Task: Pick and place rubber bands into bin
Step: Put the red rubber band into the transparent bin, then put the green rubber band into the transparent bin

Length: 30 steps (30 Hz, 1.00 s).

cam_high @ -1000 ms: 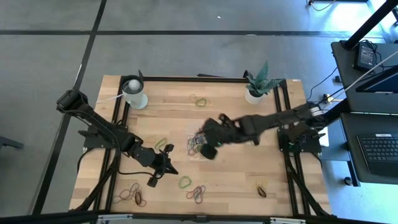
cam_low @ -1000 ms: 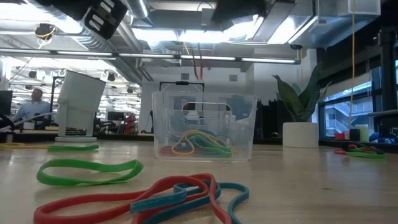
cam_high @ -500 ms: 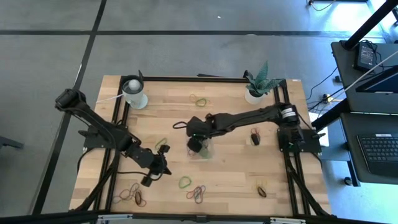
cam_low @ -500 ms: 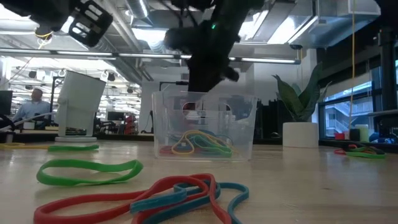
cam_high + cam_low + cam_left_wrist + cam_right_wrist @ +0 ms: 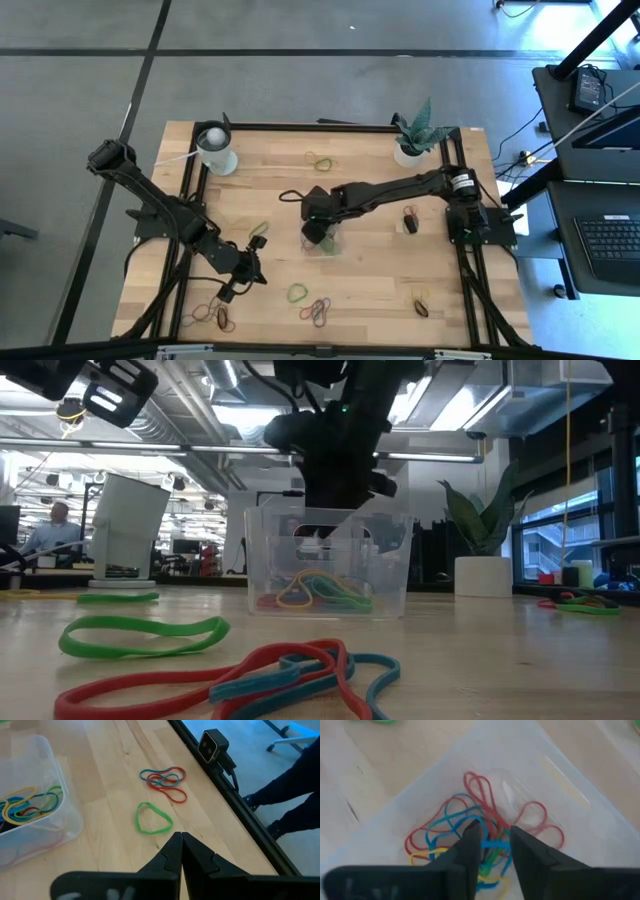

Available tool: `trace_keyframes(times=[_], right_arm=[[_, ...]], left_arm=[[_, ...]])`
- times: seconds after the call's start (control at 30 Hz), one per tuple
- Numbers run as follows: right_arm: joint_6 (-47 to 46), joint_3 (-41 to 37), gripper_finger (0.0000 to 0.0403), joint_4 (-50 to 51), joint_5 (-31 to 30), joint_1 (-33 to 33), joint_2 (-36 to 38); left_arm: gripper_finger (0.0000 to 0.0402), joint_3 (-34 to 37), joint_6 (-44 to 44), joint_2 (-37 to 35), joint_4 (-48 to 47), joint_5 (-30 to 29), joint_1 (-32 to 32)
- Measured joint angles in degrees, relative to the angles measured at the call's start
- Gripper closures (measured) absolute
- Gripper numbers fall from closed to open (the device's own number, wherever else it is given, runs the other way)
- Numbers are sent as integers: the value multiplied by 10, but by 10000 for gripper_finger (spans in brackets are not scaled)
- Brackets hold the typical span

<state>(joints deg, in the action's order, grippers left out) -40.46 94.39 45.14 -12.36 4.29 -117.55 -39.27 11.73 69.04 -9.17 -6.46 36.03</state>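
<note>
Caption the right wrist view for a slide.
Right gripper, fingers parted, poised over the small clear plastic bin holding tangled red, blue and yellow rubber bands.

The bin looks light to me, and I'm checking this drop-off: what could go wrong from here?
The right gripper hangs open just over the bands in the bin; a loop may cling to a finger and lift back out. The arm could also nudge the bin's wall. The left gripper, shut, points near the green band and might push it away.
</note>
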Motion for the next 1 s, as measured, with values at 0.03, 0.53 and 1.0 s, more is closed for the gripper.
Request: trace_keyframes(times=[0.03,0.53,1.0], right_arm=[[0,0,278,8,0,0,1],[-20,-74,241,67,-175,138,149],[-88,-434,287,-172,-114,337,516]], left_arm=[[398,0,0,0,0,0,0],[398,-41,106,17,-18,-55,8],[398,-238,144,187,-125,-105,-9]])
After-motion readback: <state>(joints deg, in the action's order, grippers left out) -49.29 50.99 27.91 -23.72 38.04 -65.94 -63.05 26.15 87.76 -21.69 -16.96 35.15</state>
